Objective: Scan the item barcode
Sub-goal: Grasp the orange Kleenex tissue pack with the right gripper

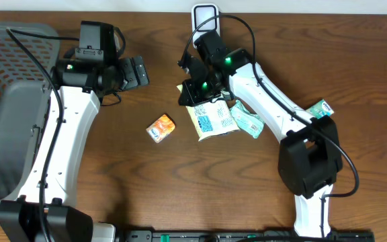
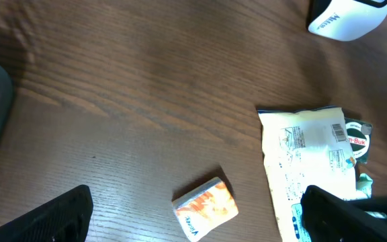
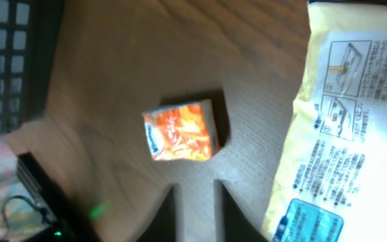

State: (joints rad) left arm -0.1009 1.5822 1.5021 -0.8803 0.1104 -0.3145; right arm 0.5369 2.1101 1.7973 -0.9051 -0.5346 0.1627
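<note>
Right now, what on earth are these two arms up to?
Two robot arms sit at a wooden table. The right tool hovers, narrowly open and empty, beside a yellow packet, near a white scanner. The left tool hangs wide open, holding nothing. A small orange box lies alone between them.

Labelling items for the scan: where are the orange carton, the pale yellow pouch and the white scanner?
orange carton (image 1: 160, 128): overhead view, top face.
pale yellow pouch (image 1: 211, 121): overhead view, printed middle panel.
white scanner (image 1: 205, 14): overhead view, its top.
</note>
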